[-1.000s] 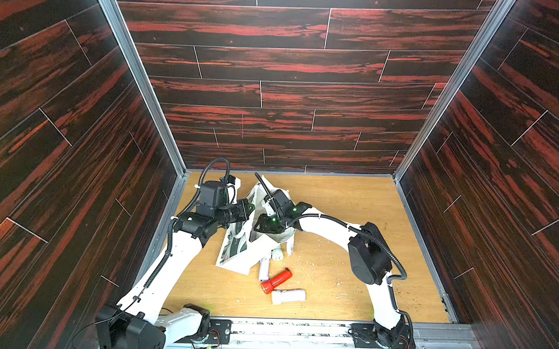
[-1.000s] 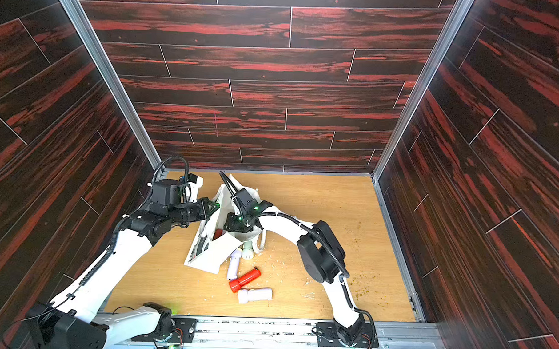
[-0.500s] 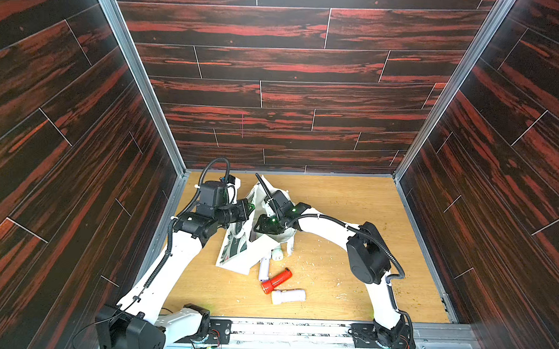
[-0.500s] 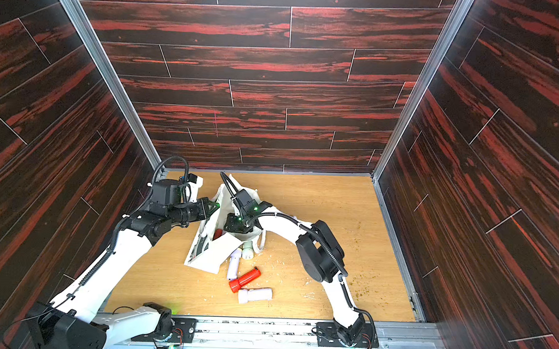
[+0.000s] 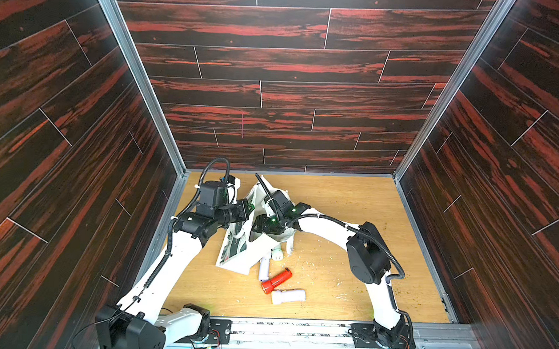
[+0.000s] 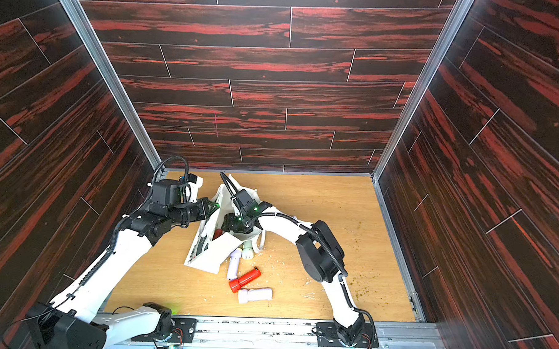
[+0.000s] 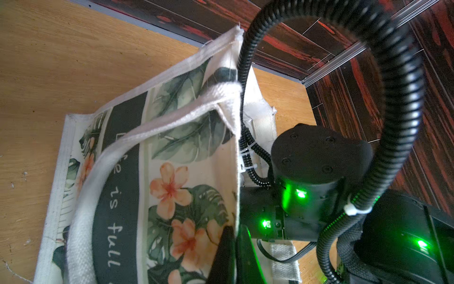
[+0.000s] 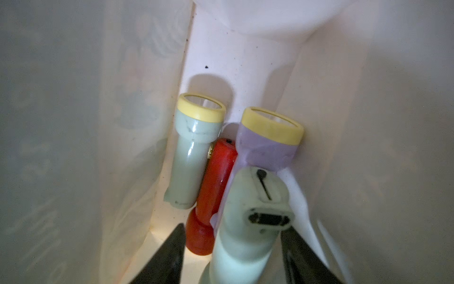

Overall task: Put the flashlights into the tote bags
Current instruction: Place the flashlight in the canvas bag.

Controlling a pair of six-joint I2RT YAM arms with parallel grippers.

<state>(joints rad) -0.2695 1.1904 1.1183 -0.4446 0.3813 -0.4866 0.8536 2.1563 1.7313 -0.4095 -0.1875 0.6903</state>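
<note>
Dark, red-streaked panels wall in a wooden surface [image 5: 350, 216], and the tote bag [image 5: 237, 253] is propped up toward its back-left part. Inside the bag, the right claw [image 8: 233, 227] has just spread its jaws. A second ago they were shut; now a pale flashlight [image 8: 248, 194] lies loose between them, on top of a red flashlight [image 8: 216, 177] and a lilac flashlight [image 8: 267, 145]. That drop looks done. The left claw [image 7: 232, 246] stays pinched on the bag's rim, holding the mouth up. Canvas crowds the right claw closely, so backing straight out seems safest. Outside, a second red flashlight [image 5: 276, 280] and a white flashlight [image 5: 288, 296] lie near the mouth, with open wood beyond.
</note>
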